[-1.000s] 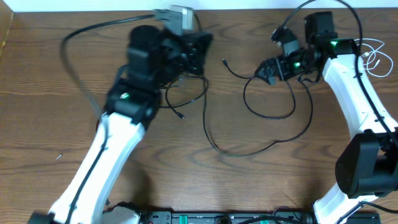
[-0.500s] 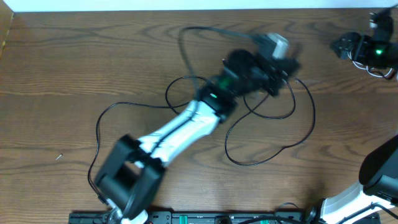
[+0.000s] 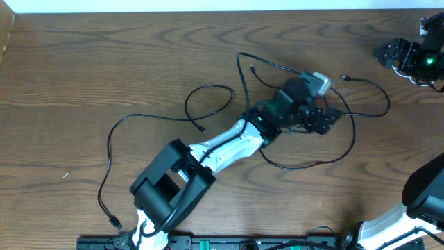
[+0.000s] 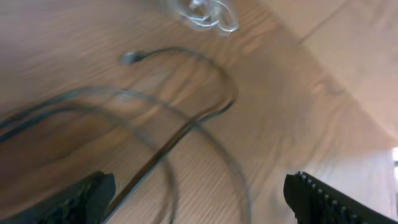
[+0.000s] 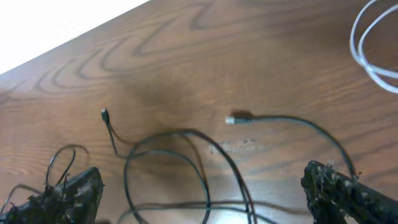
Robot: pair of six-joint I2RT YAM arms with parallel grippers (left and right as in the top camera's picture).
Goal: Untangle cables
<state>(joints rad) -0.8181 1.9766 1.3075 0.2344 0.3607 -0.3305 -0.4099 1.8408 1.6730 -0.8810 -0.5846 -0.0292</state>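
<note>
the counter (image 3: 69, 55) carries no box, tray or other container. the left arm (image 3: 222, 142) has swung from near the centre to right of centre, dragging the black cable (image 3: 108, 156) along. that cord now lies spread across the middle in loose loops, some crossing one another. the white cable (image 5: 356, 38) sits by the right edge, apart from the black one, so the two look separated. the left tool (image 4: 198, 186) has just gone from closed to wide apart, nothing between its fingers. the right tool (image 5: 202, 186) stands apart too, empty.
</note>
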